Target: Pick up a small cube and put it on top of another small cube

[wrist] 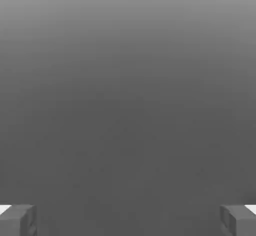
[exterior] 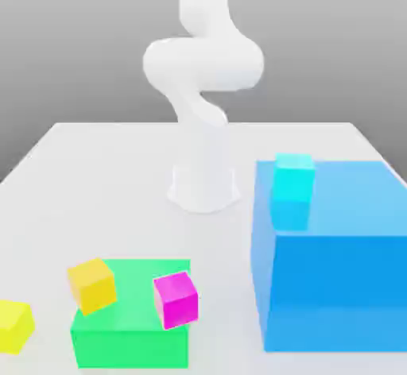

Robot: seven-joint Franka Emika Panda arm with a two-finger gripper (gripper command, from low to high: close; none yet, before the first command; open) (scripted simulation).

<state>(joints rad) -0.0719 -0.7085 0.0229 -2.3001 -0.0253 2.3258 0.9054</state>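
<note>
The small lemon-yellow cube (exterior: 14, 326) is being seen at the exterior view's left edge, partly cut off by the border of the picture. It is being carried by the pale table (exterior: 119, 167), apart from the green block (exterior: 131, 349), and nothing is being stacked on it. The jaws of the gripper (wrist: 128, 221) are being held wide apart in the hand view, with nothing being pinched between them, and only a plain grey expanse is being shown beyond

On the green block, two small cubes are being supported. The golden-orange cube (exterior: 91, 288) is being borne near the block's edge on the exterior view's left, and the magenta cube (exterior: 176, 300) is being borne near its front corner on the exterior view's right. Both are being shown turned at an angle to the block's edges, with a stretch of green being left between them. Toward the exterior view's right, the large blue block (exterior: 342, 286) is being carried by the table, and the cyan cube (exterior: 293, 179) is being held up on its top, near the side facing the green block. Behind the blocks, the white arm (exterior: 203, 71) is being held upright above its base, with its upper end being cut off by the picture's top edge
</note>
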